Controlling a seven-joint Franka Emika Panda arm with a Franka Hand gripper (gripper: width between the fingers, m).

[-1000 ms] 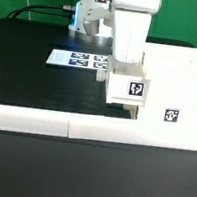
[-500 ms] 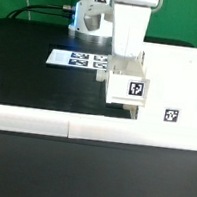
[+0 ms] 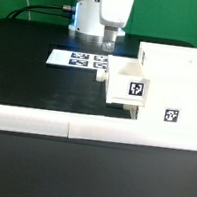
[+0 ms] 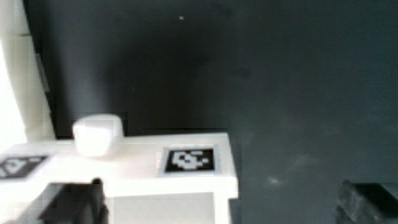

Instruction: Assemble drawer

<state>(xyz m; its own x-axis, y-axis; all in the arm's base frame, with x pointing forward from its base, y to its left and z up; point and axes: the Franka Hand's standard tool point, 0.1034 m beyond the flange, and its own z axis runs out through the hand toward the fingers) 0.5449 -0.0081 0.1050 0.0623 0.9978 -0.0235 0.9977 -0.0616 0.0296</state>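
Tray (image 3: 127, 87): lodged partway in the housing (image 3: 174, 81), near the border wall.
Fingers (image 3: 109, 41): above-behind tray, holding nothing; spread unclear.

count, exterior view
1 arm with 1 gripper (image 3: 110, 45), 1 large housing (image 3: 174, 81), 1 small tray (image 3: 125, 87) at its 9 o'clock side, 1 marker board (image 3: 76, 59), 1 border wall (image 3: 92, 129), 2 square tags showing on the drawer parts.
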